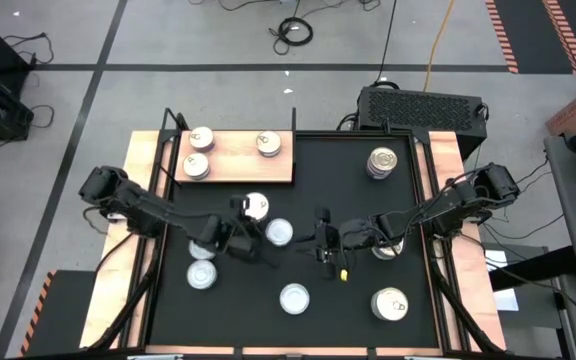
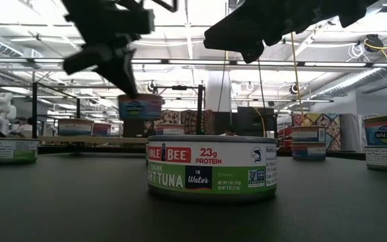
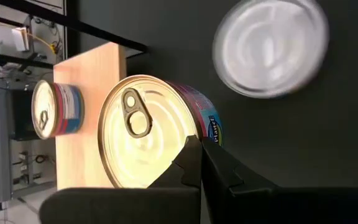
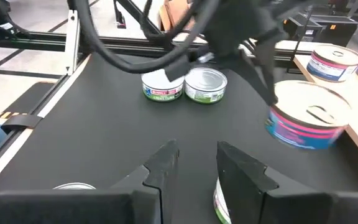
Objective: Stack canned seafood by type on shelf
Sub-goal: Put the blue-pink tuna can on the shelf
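Overhead, the left end effector (image 1: 249, 228) is clenched on a gold-lidded tin (image 1: 255, 206), held clear above the black mat (image 1: 343, 170) just short of the shelf (image 1: 238, 168) near its front edge. Three tins (image 1: 199, 139) stand on that board, leaving bare wood between them. The right end effector (image 1: 320, 243) hangs released mid-mat, with open mat around it. Other tins (image 1: 383, 161) are scattered across the mat.
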You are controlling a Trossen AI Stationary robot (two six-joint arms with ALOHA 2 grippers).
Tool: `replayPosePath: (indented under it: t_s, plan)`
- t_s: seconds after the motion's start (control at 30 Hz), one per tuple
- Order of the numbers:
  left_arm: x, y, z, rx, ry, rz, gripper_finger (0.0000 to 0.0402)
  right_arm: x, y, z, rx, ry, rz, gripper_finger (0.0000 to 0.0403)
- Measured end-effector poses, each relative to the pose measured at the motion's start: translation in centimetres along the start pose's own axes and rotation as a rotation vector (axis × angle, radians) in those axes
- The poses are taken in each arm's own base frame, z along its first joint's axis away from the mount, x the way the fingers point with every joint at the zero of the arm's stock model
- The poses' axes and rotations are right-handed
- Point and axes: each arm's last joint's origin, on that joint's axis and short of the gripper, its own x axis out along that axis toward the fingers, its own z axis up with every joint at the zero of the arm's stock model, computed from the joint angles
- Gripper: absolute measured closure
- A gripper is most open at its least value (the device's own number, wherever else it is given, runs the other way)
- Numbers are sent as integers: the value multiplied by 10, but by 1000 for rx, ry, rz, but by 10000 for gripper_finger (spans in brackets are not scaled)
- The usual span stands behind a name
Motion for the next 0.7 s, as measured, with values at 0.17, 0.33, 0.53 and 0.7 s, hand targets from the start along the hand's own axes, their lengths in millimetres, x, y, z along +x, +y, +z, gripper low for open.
replayPosePath:
  t_s: [0.17,0.33,0.53,0.7]
  plan:
    - [20,26,6,12,-8,-27,401,1,-6,-1,-19,17,-17,298]
    - [40,56,4,-3,11,-42,402,3,-17,-4,-58,49,-50,298]
    - [61,89,-3,-33,14,-92,402,5,-35,-6,-102,89,-100,298]
    - [76,117,-9,-62,-9,-81,402,5,-45,-9,-93,122,-130,298]
